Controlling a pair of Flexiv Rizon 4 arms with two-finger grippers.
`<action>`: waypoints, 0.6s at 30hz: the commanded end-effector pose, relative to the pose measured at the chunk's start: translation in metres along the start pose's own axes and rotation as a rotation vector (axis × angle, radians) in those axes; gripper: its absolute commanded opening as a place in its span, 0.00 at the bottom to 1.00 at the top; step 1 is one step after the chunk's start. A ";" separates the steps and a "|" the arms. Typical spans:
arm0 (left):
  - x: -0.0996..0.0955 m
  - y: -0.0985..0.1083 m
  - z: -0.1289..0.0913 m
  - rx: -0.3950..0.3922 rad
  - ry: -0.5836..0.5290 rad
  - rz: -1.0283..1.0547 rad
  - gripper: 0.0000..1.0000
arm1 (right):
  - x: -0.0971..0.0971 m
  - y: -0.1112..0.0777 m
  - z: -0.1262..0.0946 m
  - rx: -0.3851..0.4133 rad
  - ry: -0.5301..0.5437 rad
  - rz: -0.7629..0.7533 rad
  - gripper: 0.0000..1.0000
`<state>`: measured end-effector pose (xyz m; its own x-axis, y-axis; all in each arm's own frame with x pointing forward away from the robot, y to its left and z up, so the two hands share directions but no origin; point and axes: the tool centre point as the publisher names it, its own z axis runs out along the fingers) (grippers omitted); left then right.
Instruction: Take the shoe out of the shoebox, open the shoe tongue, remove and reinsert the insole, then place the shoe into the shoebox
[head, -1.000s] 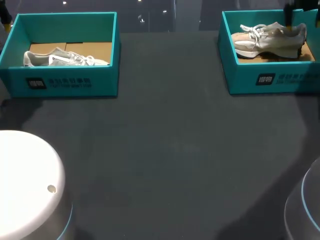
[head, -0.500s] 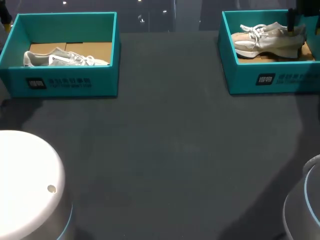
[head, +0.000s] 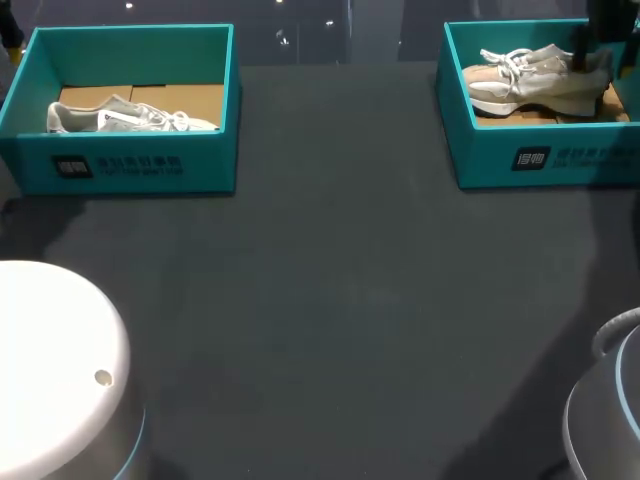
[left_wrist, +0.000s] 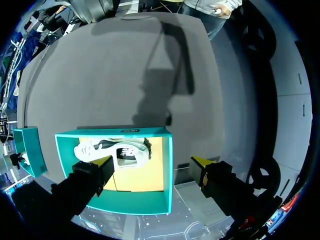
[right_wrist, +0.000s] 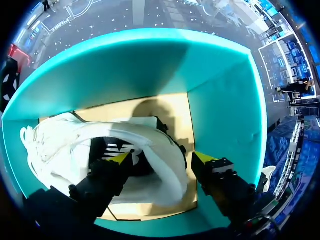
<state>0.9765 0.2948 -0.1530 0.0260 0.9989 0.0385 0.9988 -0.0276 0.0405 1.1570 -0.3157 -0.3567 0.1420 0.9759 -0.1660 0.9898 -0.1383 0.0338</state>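
The right gripper (right_wrist: 162, 157) is the nearer claw. It sits low inside the right shoebox (head: 540, 160), at the upper right of the head view, over the heel end of the white sneaker (head: 535, 78). That sneaker's long axis runs across the frame, toe left and heel right. The fingers stand apart, 1 yellow tip inside the shoe's opening and the other outside the heel wall; I judge they are not yet clamped. The left gripper (left_wrist: 151, 161) hangs spread above the left shoebox (head: 130, 165), upper left, where a second sneaker (head: 120, 118) lies.
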 end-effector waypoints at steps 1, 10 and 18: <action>0.000 -0.001 0.000 -0.002 0.002 0.001 1.00 | 0.003 0.006 0.006 0.020 0.004 0.000 0.77; 0.000 -0.001 0.000 -0.002 0.002 0.001 1.00 | 0.008 0.002 0.011 0.032 0.022 0.016 0.80; 0.000 -0.001 0.000 -0.002 0.002 0.001 1.00 | 0.003 0.001 0.009 0.037 0.019 0.022 0.84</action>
<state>0.9765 0.2948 -0.1530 0.0261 0.9989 0.0385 0.9988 -0.0276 0.0405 1.1560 -0.3124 -0.3665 0.1649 0.9752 -0.1478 0.9862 -0.1651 0.0109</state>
